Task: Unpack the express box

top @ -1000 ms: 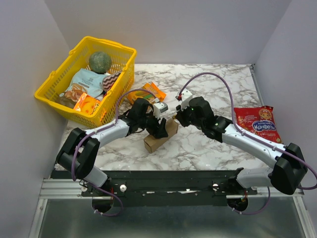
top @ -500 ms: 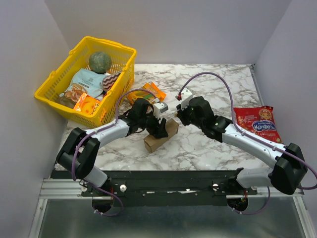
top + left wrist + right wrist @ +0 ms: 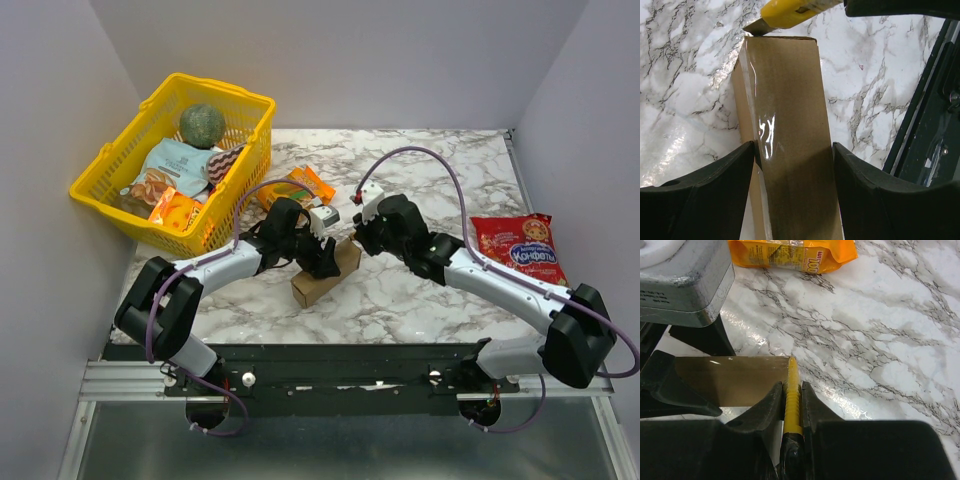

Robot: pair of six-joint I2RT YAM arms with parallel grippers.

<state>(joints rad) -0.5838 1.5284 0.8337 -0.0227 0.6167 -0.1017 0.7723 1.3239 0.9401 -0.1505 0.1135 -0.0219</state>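
Observation:
The express box (image 3: 322, 277) is a small brown cardboard box with clear tape along its top, held up off the marble table between the two arms. My left gripper (image 3: 322, 262) is shut on the box (image 3: 792, 150), its black fingers (image 3: 705, 195) pressing both long sides. My right gripper (image 3: 360, 238) is shut on a yellow box cutter (image 3: 791, 400). The cutter's tip (image 3: 760, 27) touches the far end edge of the box, at the corner of its taped top (image 3: 735, 377).
A yellow basket (image 3: 120, 200) with snacks and a green ball stands at the back left. An orange snack packet (image 3: 300, 186) lies just behind the box, also seen in the right wrist view (image 3: 790, 252). A red snack bag (image 3: 518, 248) lies at the right.
My right gripper has barely moved at the box end with the cutter. The left gripper and the box have stayed still.

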